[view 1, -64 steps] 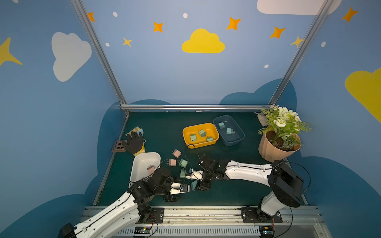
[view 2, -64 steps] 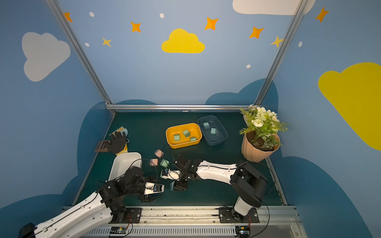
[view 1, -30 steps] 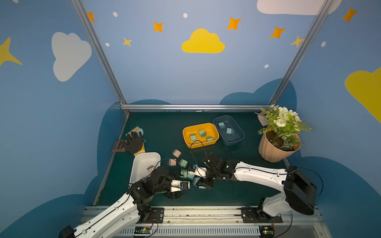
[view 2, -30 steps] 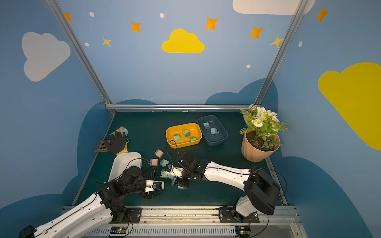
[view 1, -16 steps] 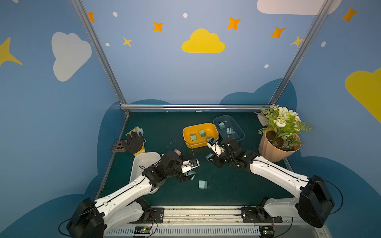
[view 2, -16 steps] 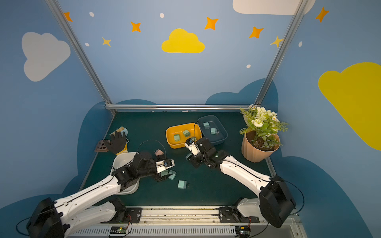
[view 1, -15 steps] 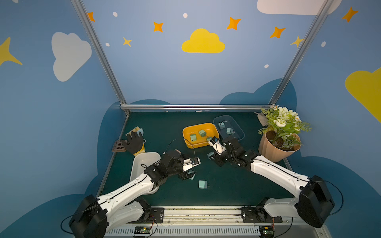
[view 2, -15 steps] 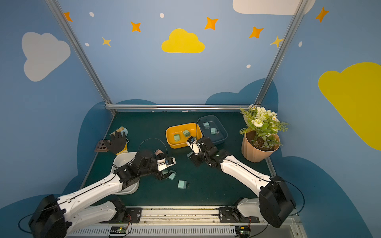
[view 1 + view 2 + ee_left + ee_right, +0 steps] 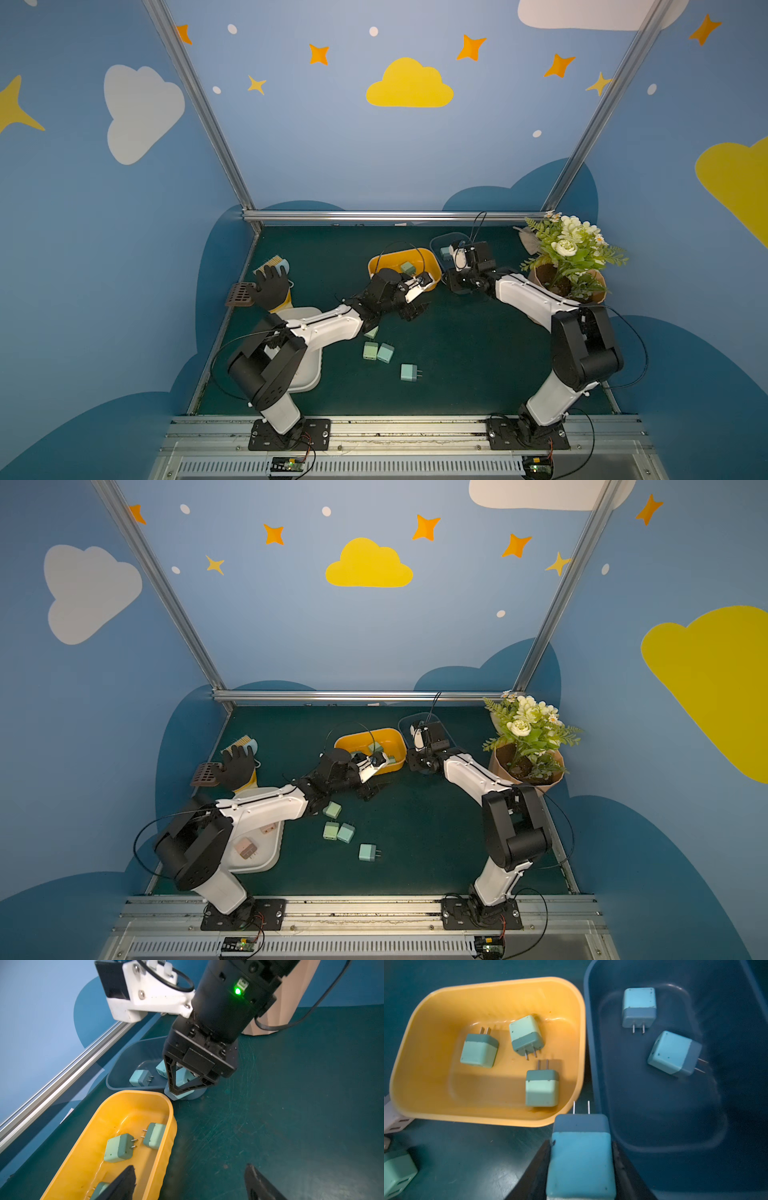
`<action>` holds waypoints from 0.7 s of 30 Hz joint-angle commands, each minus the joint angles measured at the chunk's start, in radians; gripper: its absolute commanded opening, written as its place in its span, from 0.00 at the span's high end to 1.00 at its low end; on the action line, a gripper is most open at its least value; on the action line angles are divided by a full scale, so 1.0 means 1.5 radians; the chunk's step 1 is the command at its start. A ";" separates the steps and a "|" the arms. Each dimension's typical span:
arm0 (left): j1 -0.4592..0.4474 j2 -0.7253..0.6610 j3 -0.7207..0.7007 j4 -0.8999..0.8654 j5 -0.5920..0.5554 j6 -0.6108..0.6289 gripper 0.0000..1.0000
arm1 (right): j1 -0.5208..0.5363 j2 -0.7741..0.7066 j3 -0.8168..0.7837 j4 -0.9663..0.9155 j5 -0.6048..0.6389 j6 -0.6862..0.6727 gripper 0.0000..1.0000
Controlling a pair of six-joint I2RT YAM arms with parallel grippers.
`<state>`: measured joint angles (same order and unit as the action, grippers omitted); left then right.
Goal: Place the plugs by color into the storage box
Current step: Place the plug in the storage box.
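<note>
My right jaws clench a blue plug (image 9: pixel 581 1157) by the blue bin's (image 9: pixel 664 1115) near rim; my left jaws hang released over the yellow bin's (image 9: pixel 128 1109) rim.

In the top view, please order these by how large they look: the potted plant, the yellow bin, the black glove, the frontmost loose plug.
1. potted plant
2. yellow bin, partly covered, yet clearly larger than the glove
3. black glove
4. frontmost loose plug

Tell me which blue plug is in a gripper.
The plug in the right gripper, at the dark blue bin's rim; the two inside it lie loose.
</note>
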<state>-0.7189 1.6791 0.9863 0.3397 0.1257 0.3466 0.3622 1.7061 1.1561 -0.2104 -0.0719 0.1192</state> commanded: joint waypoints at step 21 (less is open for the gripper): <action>-0.030 -0.019 -0.058 0.039 -0.017 -0.107 0.19 | -0.120 0.099 0.080 0.068 -0.130 0.158 0.85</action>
<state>-0.7650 1.6936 0.9081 0.3901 0.1196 0.1970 0.1783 1.8400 1.2308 -0.1200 -0.2298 0.3149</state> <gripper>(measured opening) 0.811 0.426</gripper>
